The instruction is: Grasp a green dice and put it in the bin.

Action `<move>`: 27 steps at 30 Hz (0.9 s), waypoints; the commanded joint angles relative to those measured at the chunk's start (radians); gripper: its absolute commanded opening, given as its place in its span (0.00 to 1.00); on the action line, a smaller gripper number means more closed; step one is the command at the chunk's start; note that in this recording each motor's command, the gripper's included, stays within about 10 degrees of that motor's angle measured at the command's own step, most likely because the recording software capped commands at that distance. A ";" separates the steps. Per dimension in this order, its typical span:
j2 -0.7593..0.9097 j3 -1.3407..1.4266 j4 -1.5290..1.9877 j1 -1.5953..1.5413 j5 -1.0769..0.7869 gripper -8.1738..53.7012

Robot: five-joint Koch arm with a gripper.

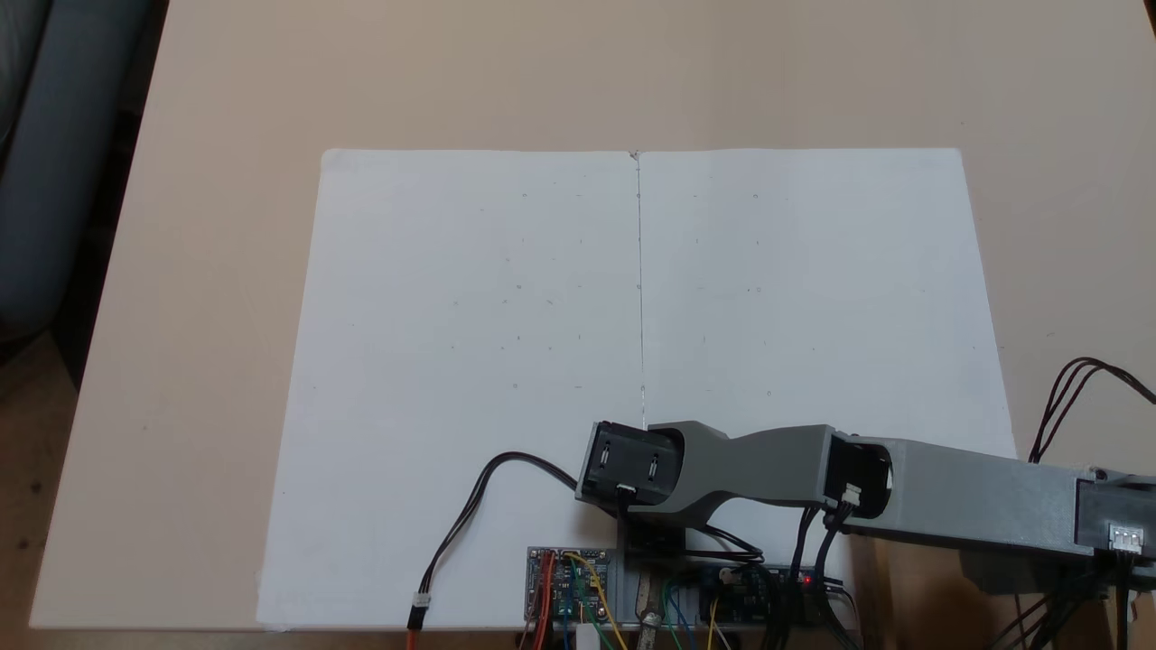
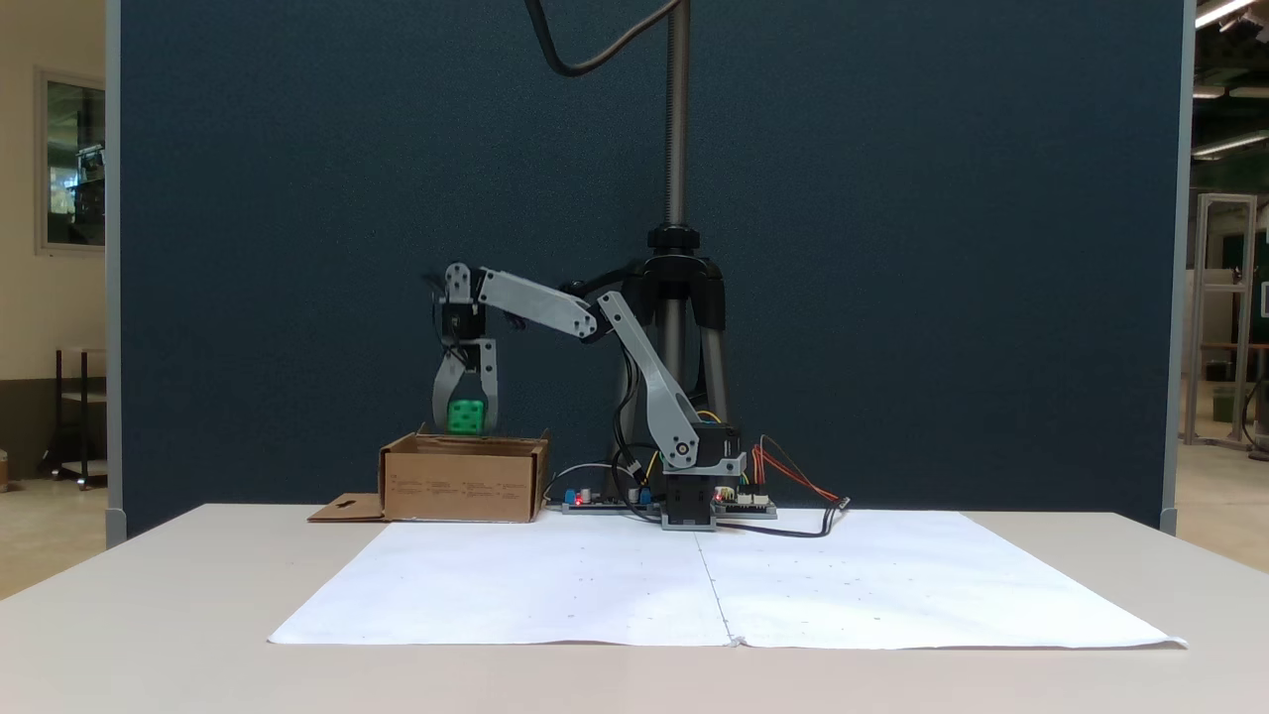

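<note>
1. We start with the pale beige table top [image 2: 149, 595], which fills the near ground in both fixed views and carries everything else.
2. On it lies a large white paper sheet [image 1: 470, 298] with a centre crease, bare of any task object.
3. The grey plastic robot arm [image 2: 634, 367] rises from its base at the far edge of the sheet and reaches out to the left in the front-facing fixed view; seen from above, its links [image 1: 948, 496] run off to the right.
4. The bin, a shallow brown cardboard box with low walls [image 2: 461, 486], sits on the table left of the arm's base, its flap with a hang-hole lying flat further left.
5. The grey two-fingered gripper [image 2: 464, 421] points straight down just above the bin's open top, clamped on the dice from both sides.
6. The small bright green plastic dice [image 2: 465, 416] hangs between the fingers, just clear of the bin's rim and above its inside.
7. We judge the dice light, stiff and rather smooth, so flat opposite faces are the right place to hold it; a corner grip would likely slip. It should survive a short drop unharmed.
</note>
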 commanded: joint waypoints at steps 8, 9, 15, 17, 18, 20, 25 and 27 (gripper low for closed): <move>0.037 0.020 0.117 0.011 -0.092 0.69; 0.037 0.023 0.117 0.009 -0.092 0.74; 0.037 0.046 0.101 0.000 -0.092 0.85; 0.041 0.046 0.084 -0.011 -0.091 0.84; 0.058 0.046 0.067 -0.023 -0.083 0.84; 0.109 0.046 0.028 -0.060 -0.020 0.83; 0.290 0.044 -0.173 -0.247 0.236 0.81; 0.337 0.044 -0.198 -0.342 0.308 0.81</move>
